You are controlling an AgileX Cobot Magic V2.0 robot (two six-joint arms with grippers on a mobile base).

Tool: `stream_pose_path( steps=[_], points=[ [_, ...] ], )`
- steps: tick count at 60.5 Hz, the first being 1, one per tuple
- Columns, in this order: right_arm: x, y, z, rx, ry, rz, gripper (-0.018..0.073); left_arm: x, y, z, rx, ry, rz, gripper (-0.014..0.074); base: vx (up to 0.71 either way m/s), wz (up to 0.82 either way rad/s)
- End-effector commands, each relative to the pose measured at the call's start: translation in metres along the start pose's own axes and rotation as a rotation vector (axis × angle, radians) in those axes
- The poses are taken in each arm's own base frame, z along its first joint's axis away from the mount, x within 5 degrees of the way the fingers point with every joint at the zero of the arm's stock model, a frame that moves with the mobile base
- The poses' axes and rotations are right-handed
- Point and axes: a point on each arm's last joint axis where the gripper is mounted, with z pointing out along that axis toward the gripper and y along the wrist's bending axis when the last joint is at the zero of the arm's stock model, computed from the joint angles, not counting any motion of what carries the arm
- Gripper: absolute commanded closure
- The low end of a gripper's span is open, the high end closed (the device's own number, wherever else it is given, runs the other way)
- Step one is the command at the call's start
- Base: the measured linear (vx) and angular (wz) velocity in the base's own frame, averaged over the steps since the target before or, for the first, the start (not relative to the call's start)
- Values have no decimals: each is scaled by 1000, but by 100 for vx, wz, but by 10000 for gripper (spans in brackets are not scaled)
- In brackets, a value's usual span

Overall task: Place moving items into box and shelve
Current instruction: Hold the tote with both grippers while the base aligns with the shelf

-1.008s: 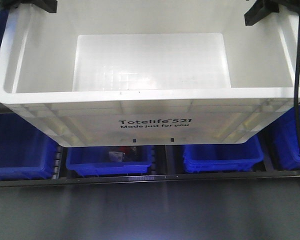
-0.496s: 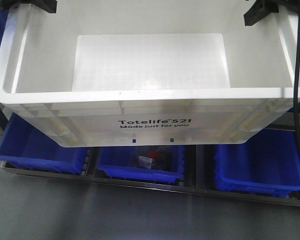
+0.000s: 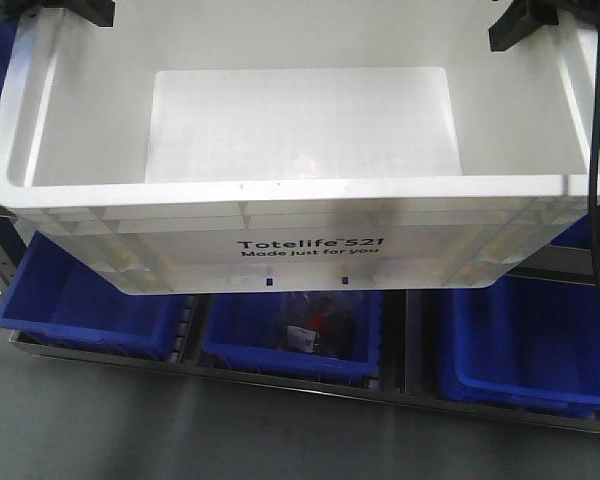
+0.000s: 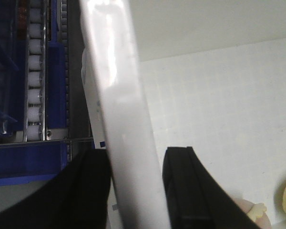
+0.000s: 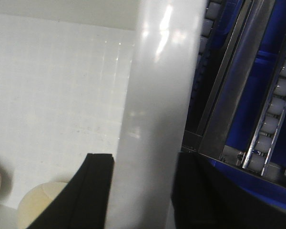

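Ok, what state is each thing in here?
white box: open-topped, held up by both side walls.
left gripper: jaws shut on the box wall.
right gripper: jaws shut on the opposite wall.
pink lump: lying inside the box.
yellow lump: lying inside the box.
blue bins: below the box; middle one holds a bag.

Matte black end effector; thin black cable.

**One print on the box**

The white box carries a black print on its front wall, at 6 o'clock from the box opening. It reads "Totelife 521" in bold and, below it in smaller letters, "Made just for you".
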Motion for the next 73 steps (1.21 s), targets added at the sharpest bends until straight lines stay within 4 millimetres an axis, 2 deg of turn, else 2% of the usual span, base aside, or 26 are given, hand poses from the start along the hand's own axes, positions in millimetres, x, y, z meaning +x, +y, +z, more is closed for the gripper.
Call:
stream_pose_path(
  steps=[1, 73],
  points=[
    [-2, 4, -31, -4, -93, 5, 564, -13, -14, -39, 88, -206, 5, 603, 7, -5],
    [-2, 4, -31, -4, -93, 5, 564, -13, -14, -39, 88, -206, 5, 603, 1, -1]
  ],
)
